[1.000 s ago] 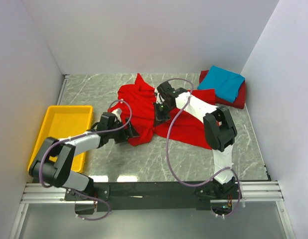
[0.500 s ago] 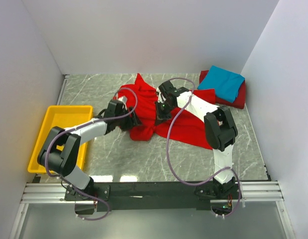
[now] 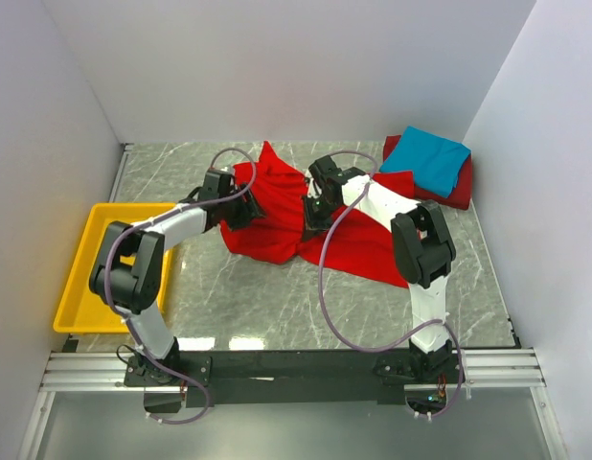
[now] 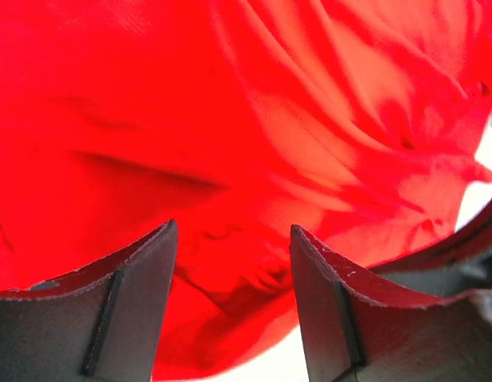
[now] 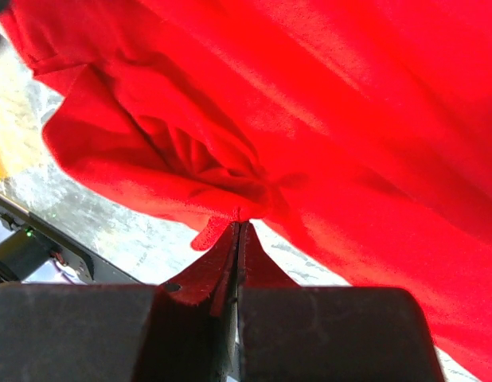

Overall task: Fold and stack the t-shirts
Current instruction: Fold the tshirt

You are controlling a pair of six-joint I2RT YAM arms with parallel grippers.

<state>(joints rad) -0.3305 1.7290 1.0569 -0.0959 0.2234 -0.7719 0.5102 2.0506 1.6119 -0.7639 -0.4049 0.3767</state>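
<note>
While the bright red t-shirt is lying crumpled on the marble table overhead, both arms are reaching into it.
Left wrist: the left gripper is holding its jaws apart, cloth between them, grip unclear. Right wrist: the right gripper is pinching a fold tight.

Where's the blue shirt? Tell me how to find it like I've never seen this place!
Look at the grey marble table and go to its far right corner. A folded darker red shirt lies there, and the turquoise-blue shirt sits folded on top of it. It is the only blue thing; the bright red shirt in the middle is crumpled.
</note>
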